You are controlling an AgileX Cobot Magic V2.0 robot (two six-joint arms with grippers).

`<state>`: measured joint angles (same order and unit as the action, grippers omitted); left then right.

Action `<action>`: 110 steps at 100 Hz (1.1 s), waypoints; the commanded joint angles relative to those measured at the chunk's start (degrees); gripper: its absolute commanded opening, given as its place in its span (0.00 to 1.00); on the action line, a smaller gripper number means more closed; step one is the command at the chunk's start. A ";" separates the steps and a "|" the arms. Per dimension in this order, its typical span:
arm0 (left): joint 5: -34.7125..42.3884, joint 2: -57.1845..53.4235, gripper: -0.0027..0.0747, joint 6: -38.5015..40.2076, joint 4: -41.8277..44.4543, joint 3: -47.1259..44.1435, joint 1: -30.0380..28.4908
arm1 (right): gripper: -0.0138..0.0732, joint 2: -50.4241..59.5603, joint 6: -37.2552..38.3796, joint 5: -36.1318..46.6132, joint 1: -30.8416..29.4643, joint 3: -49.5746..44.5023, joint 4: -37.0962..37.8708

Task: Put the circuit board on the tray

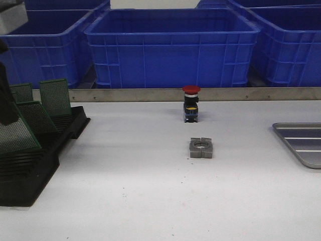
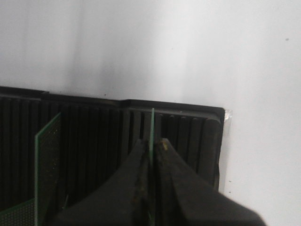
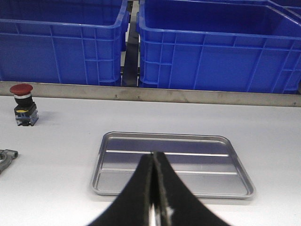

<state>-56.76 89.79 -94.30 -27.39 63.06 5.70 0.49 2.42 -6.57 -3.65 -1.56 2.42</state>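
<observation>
My left gripper [image 2: 152, 143] is shut on a thin green circuit board [image 2: 152, 125], seen edge-on, over the black slotted rack [image 2: 94, 136]. Another green board [image 2: 47, 160] stands in the rack beside it. In the front view the rack [image 1: 35, 160] with several green boards [image 1: 54, 95] is at the left, and my left arm [image 1: 4, 98] is a dark shape above it. The grey metal tray [image 3: 211, 165] lies flat on the white table at the far right [image 1: 301, 145]. My right gripper [image 3: 154, 155] is shut and empty, just in front of the tray.
A red push-button switch [image 1: 191, 103] stands mid-table, with a grey metal block [image 1: 201, 148] in front of it. Big blue bins [image 1: 170, 45] line the back behind a metal strip [image 1: 150, 94].
</observation>
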 commanded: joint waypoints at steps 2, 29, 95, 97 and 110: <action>-5.06 -3.20 0.01 0.37 -3.70 4.77 0.31 | 0.09 1.23 -0.20 4.38 -0.37 -0.09 0.68; -14.71 -3.45 0.01 0.37 -21.32 10.58 0.85 | 0.09 1.23 -0.20 4.38 -0.37 -0.09 0.68; -14.62 -2.56 0.01 0.37 -32.26 10.58 18.90 | 0.09 1.23 -0.25 4.56 -0.37 -0.09 0.68; -14.62 -2.56 0.01 0.37 -32.26 10.58 19.02 | 0.09 1.23 -0.25 4.56 -0.37 -0.09 0.68; -14.62 -2.56 0.01 0.37 -32.91 10.58 19.02 | 0.09 1.23 -0.25 4.57 -0.31 0.05 0.68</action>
<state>-69.35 88.88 -94.30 -55.78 71.98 24.19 0.49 2.42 -6.57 -3.65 -1.56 2.42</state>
